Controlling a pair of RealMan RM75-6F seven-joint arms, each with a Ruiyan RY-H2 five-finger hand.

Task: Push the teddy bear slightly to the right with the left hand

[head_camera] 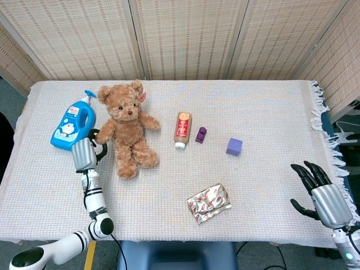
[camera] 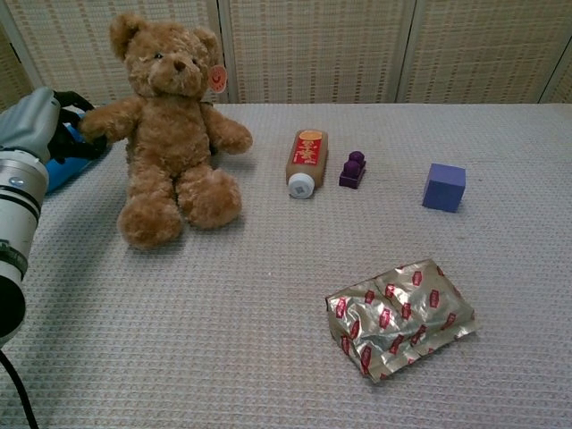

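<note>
A brown teddy bear sits upright at the table's left, with a tag at its ear. My left hand is at the bear's left side, its dark fingers loosely bent and touching the bear's outstretched arm; it grips nothing. My right hand hovers off the table's near right corner with fingers spread and nothing in it. The chest view does not show it.
A blue detergent bottle lies just left of the bear, behind my left hand. A brown bottle, a small purple piece and a purple cube lie mid-table. A foil packet lies nearer.
</note>
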